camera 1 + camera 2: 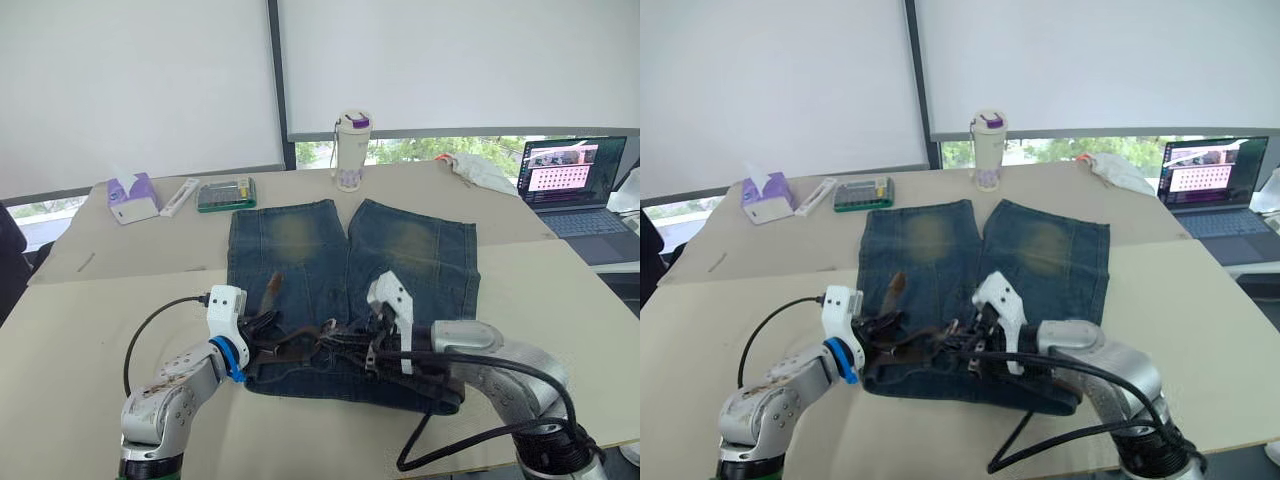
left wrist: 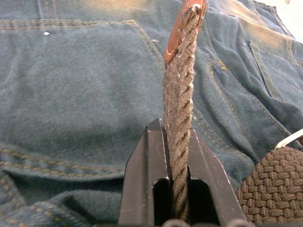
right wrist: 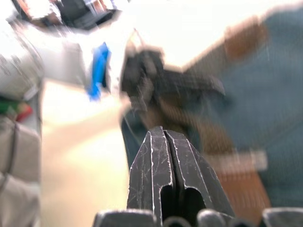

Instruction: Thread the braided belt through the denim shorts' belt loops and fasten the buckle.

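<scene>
Beige tabletop (image 1: pixel 90 330) under white window blinds: denim shorts (image 1: pixel 300 250) lie flat, legs toward the window, waistband toward the robot. Along that waistband runs the braided belt (image 1: pixel 300 345), its long axis roughly crosswise to the robot. At the robot's left the strap turns up and away, so the reddish leather tip (image 1: pixel 273 290) points toward the shorts' legs. The left gripper (image 1: pixel 262 326) pinches the strap edge-on a short way behind the tip, fingers (image 2: pixel 151 179) pressed against the weave. The right gripper (image 1: pixel 352 345) hovers over the middle of the waistband, jaws pressed together on nothing. Judging from this, the risks are plain: a narrow edge grip may let the strap twist or slide out when pulled. The free tip could flop past a belt loop rather than enter it, and pulling could drag the unpinned shorts across the table. Loops and buckle cannot be made out.
</scene>
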Controlling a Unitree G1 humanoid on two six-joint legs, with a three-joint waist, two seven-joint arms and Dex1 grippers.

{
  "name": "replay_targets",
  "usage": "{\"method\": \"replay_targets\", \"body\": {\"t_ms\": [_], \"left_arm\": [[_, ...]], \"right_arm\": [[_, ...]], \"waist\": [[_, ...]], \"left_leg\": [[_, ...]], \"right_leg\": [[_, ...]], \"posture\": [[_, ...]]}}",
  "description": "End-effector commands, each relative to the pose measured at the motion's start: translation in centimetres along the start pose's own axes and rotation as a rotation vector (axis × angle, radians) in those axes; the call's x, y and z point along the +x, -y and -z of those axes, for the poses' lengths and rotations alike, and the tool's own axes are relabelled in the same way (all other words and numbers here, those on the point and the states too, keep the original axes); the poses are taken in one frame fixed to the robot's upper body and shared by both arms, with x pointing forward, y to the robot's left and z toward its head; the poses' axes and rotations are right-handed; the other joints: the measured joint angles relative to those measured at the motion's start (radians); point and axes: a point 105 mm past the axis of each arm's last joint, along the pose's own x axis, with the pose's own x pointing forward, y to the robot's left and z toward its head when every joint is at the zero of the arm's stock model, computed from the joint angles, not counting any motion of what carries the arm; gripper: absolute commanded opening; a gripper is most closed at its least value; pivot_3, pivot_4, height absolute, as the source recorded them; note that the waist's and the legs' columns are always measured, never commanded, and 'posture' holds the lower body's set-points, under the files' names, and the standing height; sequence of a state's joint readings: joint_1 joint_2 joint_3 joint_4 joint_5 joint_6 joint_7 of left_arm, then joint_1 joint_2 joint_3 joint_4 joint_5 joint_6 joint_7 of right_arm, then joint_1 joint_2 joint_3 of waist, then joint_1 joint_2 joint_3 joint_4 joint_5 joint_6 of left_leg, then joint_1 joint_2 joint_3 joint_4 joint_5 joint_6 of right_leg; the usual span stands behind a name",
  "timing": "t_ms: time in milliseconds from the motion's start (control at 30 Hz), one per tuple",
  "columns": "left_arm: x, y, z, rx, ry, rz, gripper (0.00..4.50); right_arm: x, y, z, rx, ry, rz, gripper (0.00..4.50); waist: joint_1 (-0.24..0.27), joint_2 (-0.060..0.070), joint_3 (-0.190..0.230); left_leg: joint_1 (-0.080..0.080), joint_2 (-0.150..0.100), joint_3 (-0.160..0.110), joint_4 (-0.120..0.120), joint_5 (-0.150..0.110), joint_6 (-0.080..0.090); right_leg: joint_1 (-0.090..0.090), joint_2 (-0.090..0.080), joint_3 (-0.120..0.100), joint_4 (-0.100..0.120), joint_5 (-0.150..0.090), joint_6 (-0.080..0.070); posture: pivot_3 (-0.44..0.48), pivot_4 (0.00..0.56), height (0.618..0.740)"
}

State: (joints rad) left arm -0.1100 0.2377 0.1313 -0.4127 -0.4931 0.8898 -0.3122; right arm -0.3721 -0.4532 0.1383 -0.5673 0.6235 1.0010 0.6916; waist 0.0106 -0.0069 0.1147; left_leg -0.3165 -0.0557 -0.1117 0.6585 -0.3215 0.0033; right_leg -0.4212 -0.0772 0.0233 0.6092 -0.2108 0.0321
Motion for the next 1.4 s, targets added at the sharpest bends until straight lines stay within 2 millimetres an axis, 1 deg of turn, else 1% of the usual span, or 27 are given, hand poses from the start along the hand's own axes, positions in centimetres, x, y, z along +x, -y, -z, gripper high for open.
{"method": "replay_targets", "body": {"t_ms": [33, 167, 467, 733, 867, 1033, 1233, 1400], "left_arm": [[0.0, 0.1, -0.2, 0.008, 0.020, 0.007, 0.00], [0.0, 0.1, -0.3, 0.009, 0.025, 0.010, 0.00], [0.0, 0.0, -0.4, 0.008, 0.029, 0.009, 0.00], [0.0, -0.2, -0.3, 0.017, 0.026, 0.004, 0.00], [-0.2, -0.8, -0.4, 0.020, 0.033, -0.014, 0.00], [0.0, -1.1, -0.7, 0.009, 0.048, -0.031, 0.00], [0.0, -1.4, -0.7, 0.013, 0.051, -0.047, 0.00], [0.0, -1.7, -1.0, 0.002, 0.073, -0.066, 0.00]], "right_arm": [[-0.2, 1.5, 0.4, -0.058, -0.041, 0.093, 0.02], [0.0, 1.6, 2.1, -0.070, -0.126, 0.096, 0.02], [0.0, 2.2, 4.4, -0.045, -0.221, 0.125, 0.02], [0.1, 3.7, 6.4, -0.018, -0.279, 0.182, 0.02], [0.5, 3.4, 6.7, -0.009, -0.278, 0.153, 0.02], [1.0, 2.6, 8.4, 0.022, -0.312, 0.085, 0.02], [1.5, 3.2, 9.9, 0.014, -0.349, 0.076, 0.02], [1.8, 2.9, 10.9, -0.005, -0.392, 0.036, 0.02]], "waist": [[0.004, 0.000, 0.000], [0.000, 0.000, 0.000], [0.001, 0.000, 0.000], [0.000, 0.000, 0.000], [-0.002, 0.000, 0.000], [-0.004, 0.000, 0.000], [-0.008, 0.000, -0.002], [-0.012, -0.001, -0.004]], "left_leg": [[0.000, 0.000, 0.000, 0.000, 0.000, 0.000], [0.000, 0.000, 0.000, 0.000, 0.000, 0.000], [0.000, 0.000, 0.000, 0.000, 0.000, 0.000], [0.000, 0.000, 0.000, 0.000, 0.000, 0.000], [0.000, 0.000, 0.000, 0.000, 0.000, 0.000], [0.001, 0.000, 0.000, 0.000, 0.000, 0.000], [0.003, 0.001, 0.000, -0.003, 0.000, -0.001], [0.006, 0.001, 0.001, -0.007, 0.001, -0.002]], "right_leg": [[0.000, 0.000, -0.001, 0.000, 0.000, 0.000], [0.000, 0.000, -0.001, 0.000, 0.000, 0.000], [0.000, 0.000, -0.001, -0.001, 0.000, 0.000], [0.000, 0.000, -0.001, -0.001, 0.000, 0.000], [0.000, 0.000, -0.001, -0.001, 0.000, 0.000], [0.001, 0.000, -0.001, -0.001, 0.000, 0.000], [0.002, 0.001, -0.001, -0.001, 0.000, 0.000], [0.002, 0.001, 0.000, -0.001, 0.000, 0.000]], "posture": [[0.000, 0.150, 0.740], [0.000, 0.150, 0.740], [0.000, 0.150, 0.740], [0.000, 0.150, 0.740], [0.000, 0.150, 0.740], [0.000, 0.150, 0.740], [0.000, 0.150, 0.740], [0.000, 0.150, 0.740]]}}
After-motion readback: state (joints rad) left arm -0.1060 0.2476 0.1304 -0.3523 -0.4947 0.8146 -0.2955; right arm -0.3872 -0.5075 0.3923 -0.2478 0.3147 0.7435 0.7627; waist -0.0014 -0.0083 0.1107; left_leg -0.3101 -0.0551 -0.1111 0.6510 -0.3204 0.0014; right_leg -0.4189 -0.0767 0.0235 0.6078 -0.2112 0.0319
